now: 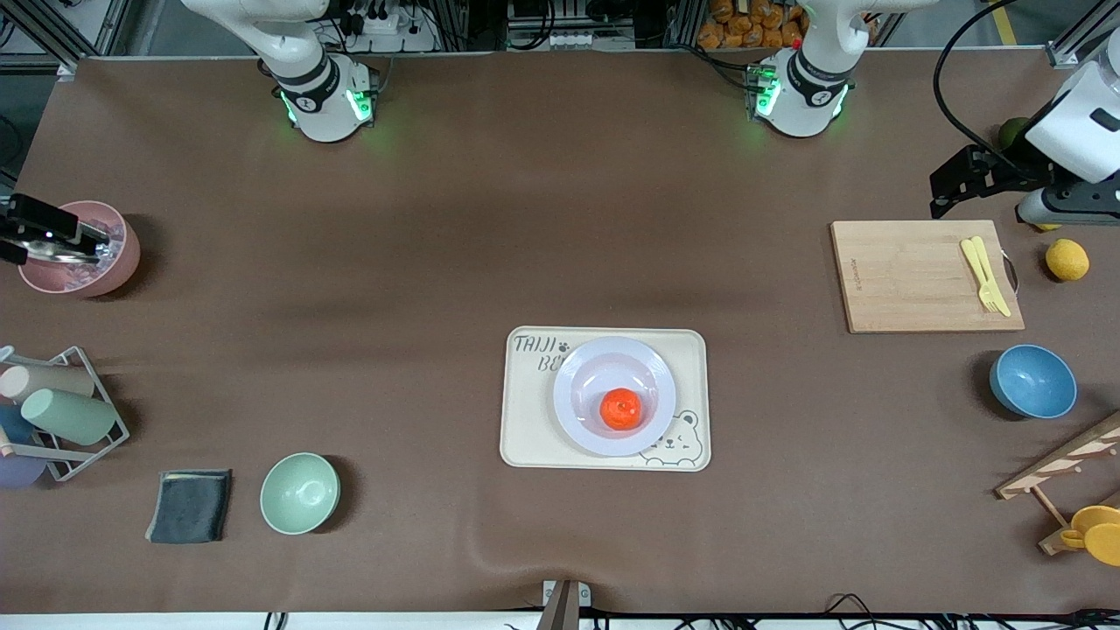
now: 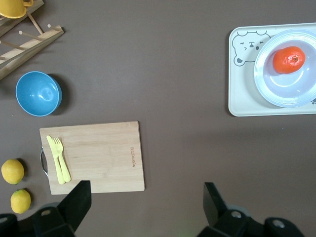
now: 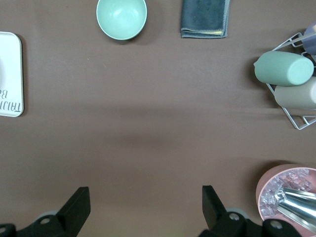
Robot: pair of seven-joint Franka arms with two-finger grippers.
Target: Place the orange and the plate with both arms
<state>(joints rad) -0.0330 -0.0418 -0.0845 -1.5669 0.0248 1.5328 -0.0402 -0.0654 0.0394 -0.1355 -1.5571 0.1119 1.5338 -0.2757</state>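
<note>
The orange (image 1: pixel 621 409) lies in the shallow centre of the lavender-white plate (image 1: pixel 577 367), which sits on the cream bear tray (image 1: pixel 525 437) in the middle of the table. The left wrist view shows the orange (image 2: pixel 289 59) on the plate (image 2: pixel 261 84) too. My left gripper (image 1: pixel 958 184) is open and empty, up over the table by the cutting board at the left arm's end; its view (image 2: pixel 146 200) shows bare mat between the fingers. My right gripper (image 1: pixel 39 232) is open and empty, up beside the pink bowl at the right arm's end (image 3: pixel 145 202).
A wooden cutting board (image 1: pixel 919 276) carries a yellow fork and knife (image 1: pixel 984 276). Beside it lie a lemon (image 1: pixel 1067 260) and a blue bowl (image 1: pixel 1032 381). A pink bowl of ice (image 1: pixel 79 249), cup rack (image 1: pixel 61 420), dark cloth (image 1: pixel 190 505) and green bowl (image 1: pixel 299 493) stand at the right arm's end.
</note>
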